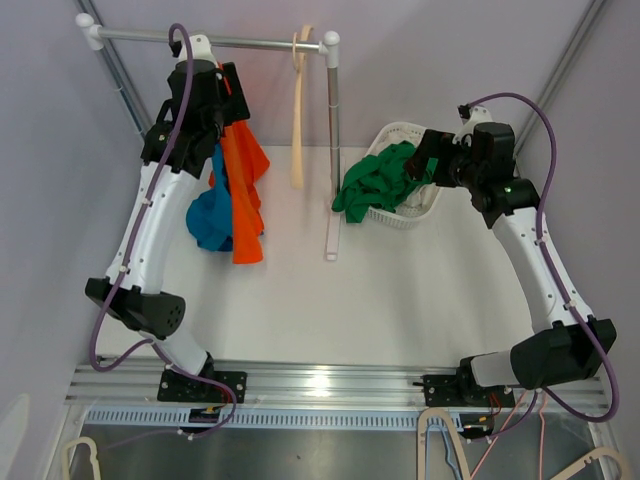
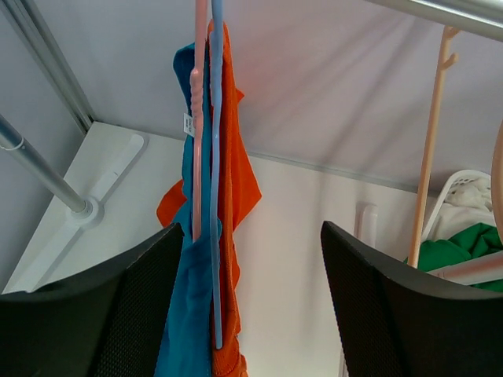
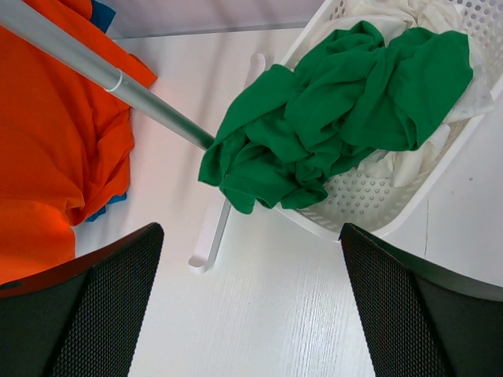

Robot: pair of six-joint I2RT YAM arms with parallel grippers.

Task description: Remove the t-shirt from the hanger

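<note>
up at the far left of the white table (image 1: 400, 300), at about eleven o'clock in the top view, a bright orange cotton t-shirt (image 1: 245, 170) hangs from the grey metal rail (image 1: 260, 41) of a clothes rack, touching a teal-blue t-shirt (image 1: 207, 220) that hangs at its nine o'clock side. the left gripper (image 2: 251, 251) is raised to rail height right against these two garments. in its wrist view the black fingers (image 2: 118, 314) stand well apart, and between them run a thin pink plastic hanger (image 2: 198, 118) and a thin blue plastic hanger (image 2: 216, 196), side by side and nearly upright, with teal cloth at nine o'clock and orange cloth at three o'clock. the nine o'clock finger sits just beside the teal cloth; whether it touches cannot be told, and nothing is pinched. which hanger carries which shirt cannot be told either. further along the rail, toward three o'clock, a pale wooden hanger (image 1: 298, 120) hangs bare, just beside the rack's grey upright post (image 1: 333, 150). at about one o'clock in the top view a white perforated plastic basket (image 1: 425, 205) holds a crumpled green garment (image 1: 375, 185) that spills over its rim toward the post. the right gripper (image 3: 251, 236) hovers near the basket, its jaws spread wide with only table between them.
</note>
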